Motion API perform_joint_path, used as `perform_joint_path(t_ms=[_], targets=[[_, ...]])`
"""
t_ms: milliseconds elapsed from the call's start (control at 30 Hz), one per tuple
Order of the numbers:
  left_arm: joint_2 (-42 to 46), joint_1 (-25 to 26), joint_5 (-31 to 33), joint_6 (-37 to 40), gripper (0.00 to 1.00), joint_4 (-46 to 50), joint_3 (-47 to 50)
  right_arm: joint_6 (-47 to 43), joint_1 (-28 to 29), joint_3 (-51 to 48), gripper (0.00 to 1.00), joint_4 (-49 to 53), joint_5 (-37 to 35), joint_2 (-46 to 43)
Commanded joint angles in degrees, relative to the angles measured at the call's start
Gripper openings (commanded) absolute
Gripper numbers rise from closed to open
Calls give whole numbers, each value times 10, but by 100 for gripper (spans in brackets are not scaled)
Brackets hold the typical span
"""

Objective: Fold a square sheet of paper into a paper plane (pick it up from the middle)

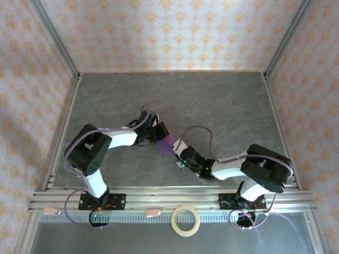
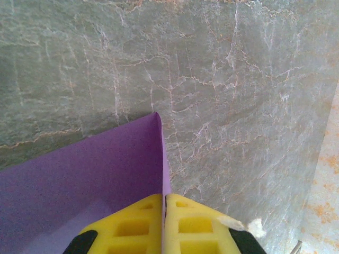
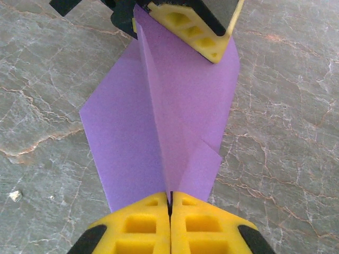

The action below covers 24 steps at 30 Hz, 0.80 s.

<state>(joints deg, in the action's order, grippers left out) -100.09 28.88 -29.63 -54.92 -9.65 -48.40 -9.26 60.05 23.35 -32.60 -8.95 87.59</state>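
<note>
Right wrist, paper plane in right hand

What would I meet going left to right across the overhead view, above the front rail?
left arm → left end effector → purple paper → right end effector → right arm

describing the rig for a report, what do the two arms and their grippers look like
Both the left arm and right arm have white links between bulky black joints, with thin purple cables looping alongside. A green light glows on the right wrist. Left gripper and right gripper have yellow fingers with square hollow cells.
</note>
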Motion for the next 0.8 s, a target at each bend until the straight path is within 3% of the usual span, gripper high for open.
perform_joint_path(t_ms=[0,200,367,500,767], targets=[[9,4,8,12,6,8,-8,3,-4,11,3,-1,-3,1],[11,4,11,11,12,9,-7,16,-6,9,0,0,20,2],[26,2,42,21,45,39,-18,49,-23,5,0,-4,99,0],[51,-1,74,22,58,54,-16,76,-38,6,0,-13,151,17],[110,-15,128,16,63,74,20,107,-54,8,0,-31,179,45]])
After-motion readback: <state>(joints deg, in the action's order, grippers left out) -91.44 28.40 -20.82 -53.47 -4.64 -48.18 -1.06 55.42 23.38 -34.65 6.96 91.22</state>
